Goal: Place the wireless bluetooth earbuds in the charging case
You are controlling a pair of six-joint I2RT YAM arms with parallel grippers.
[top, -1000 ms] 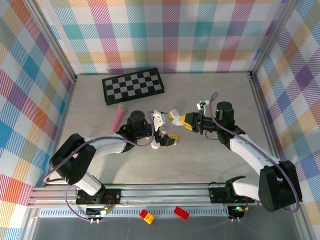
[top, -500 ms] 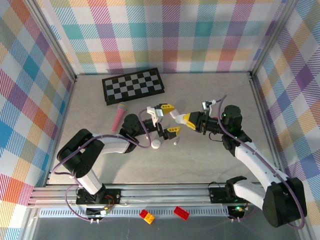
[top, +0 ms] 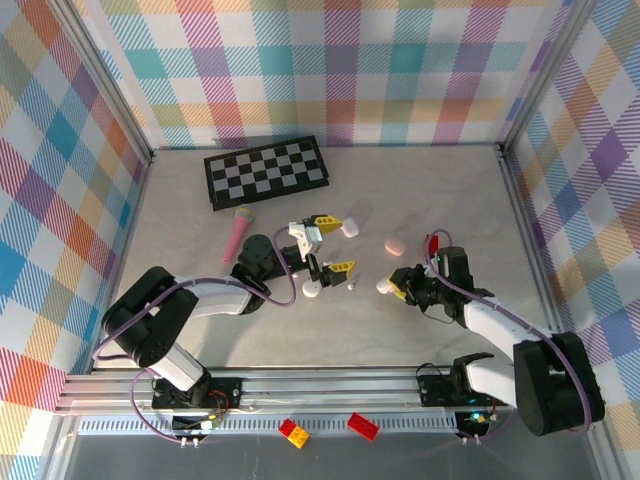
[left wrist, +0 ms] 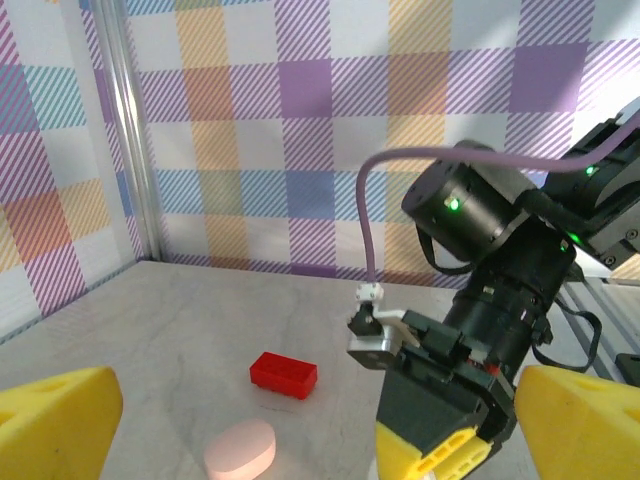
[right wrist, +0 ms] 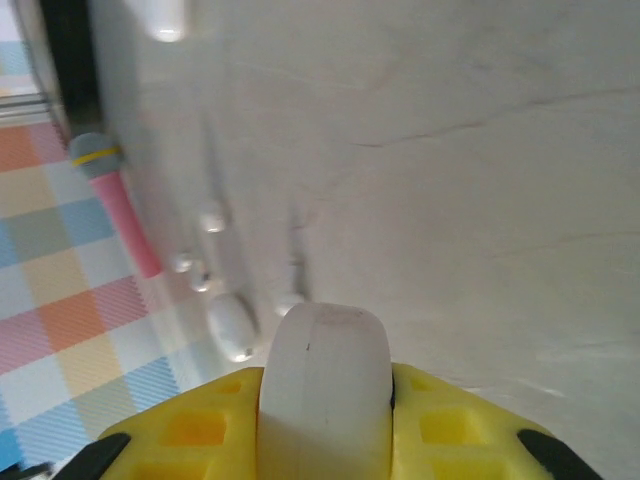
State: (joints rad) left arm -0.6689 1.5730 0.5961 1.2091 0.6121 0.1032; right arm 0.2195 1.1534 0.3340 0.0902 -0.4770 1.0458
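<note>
Right gripper [top: 389, 288] was clamped on a white case [right wrist: 322, 385], low over the tabletop [top: 450, 190], right of centre. Left gripper [top: 335, 243] hung wide open near centre, holding nothing. An earbud [top: 352, 285] lay just beside its near finger, by another white case [top: 312, 291]. Pink case [top: 395, 245] lay between the grippers, red brick [top: 432, 243] near it. Mic [top: 238, 233] and chessboard [top: 266, 172] sat toward the far left corner.

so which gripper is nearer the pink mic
Left. The left gripper hangs open a short way right of the mic. The right gripper, shut on a white case, sits farther right, beyond the left one.
</note>
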